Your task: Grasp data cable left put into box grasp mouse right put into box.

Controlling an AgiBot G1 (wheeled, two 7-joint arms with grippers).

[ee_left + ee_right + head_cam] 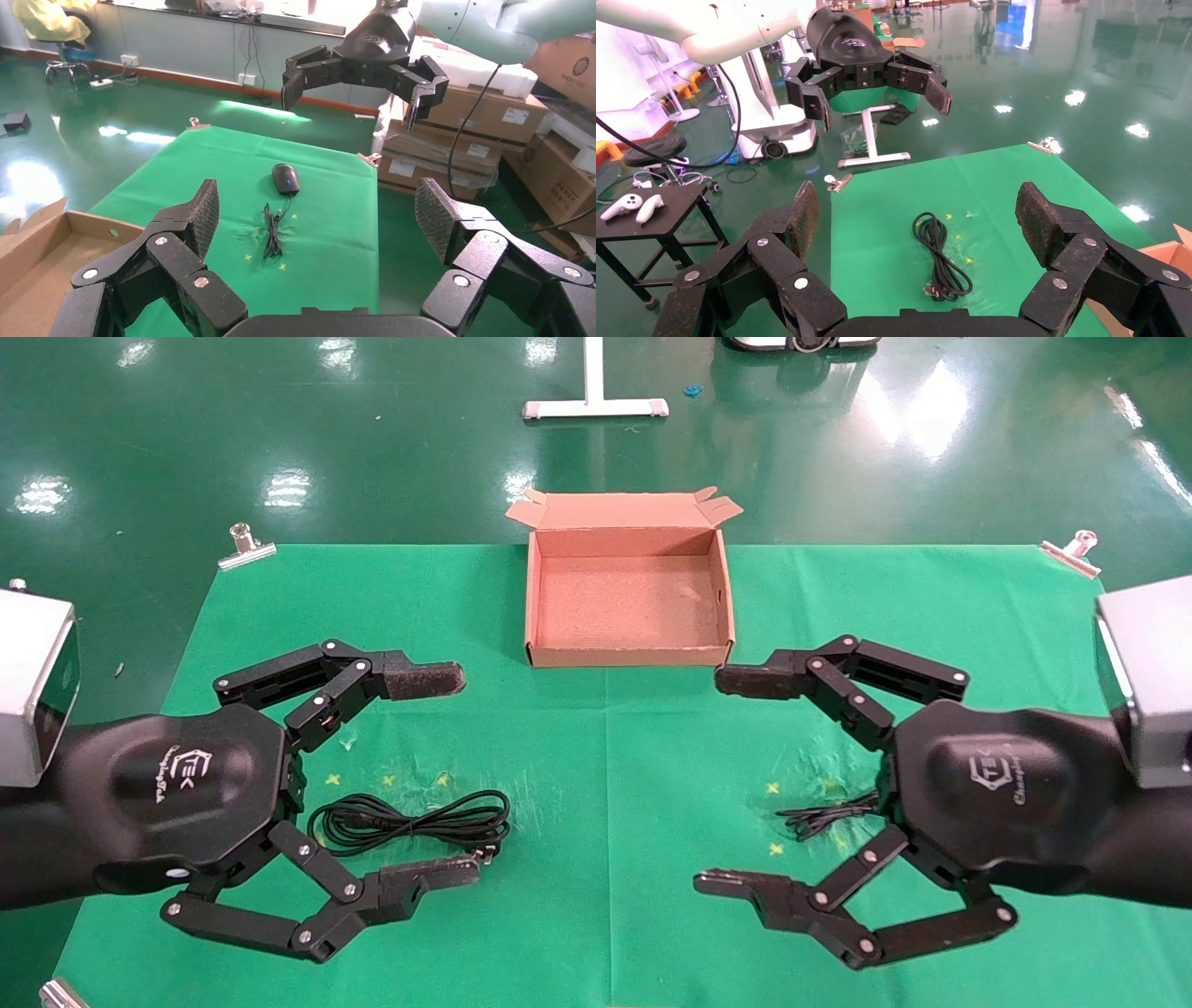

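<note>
A green cloth [605,775] is spread over the table, and the box [629,656] is set at its far middle edge, lid flap folded back, with nothing seen inside it. The left gripper [456,775] is held above the left half of the cloth with its jaws spread wide and nothing between them; the same gripper is seen from across the table in the right wrist view [884,95], raised clear of the surface. The data cable [410,822] is laid on the cloth as a long oval coil, partly under the left gripper in the head view, its pronged plug end turned toward the near finger; in the right wrist view the coil [942,256] is seen flat on the cloth. The right gripper [712,780] is held above the right half, jaws likewise spread wide and empty, with its far fingertip close to the box's near right corner. The mouse [285,178] is hidden beneath that gripper in the head view, where only its bundled cord [824,817] is shown; in the left wrist view the mouse is seen resting on the cloth, well apart from the box, cord [272,232] bundled just beside it.
</note>
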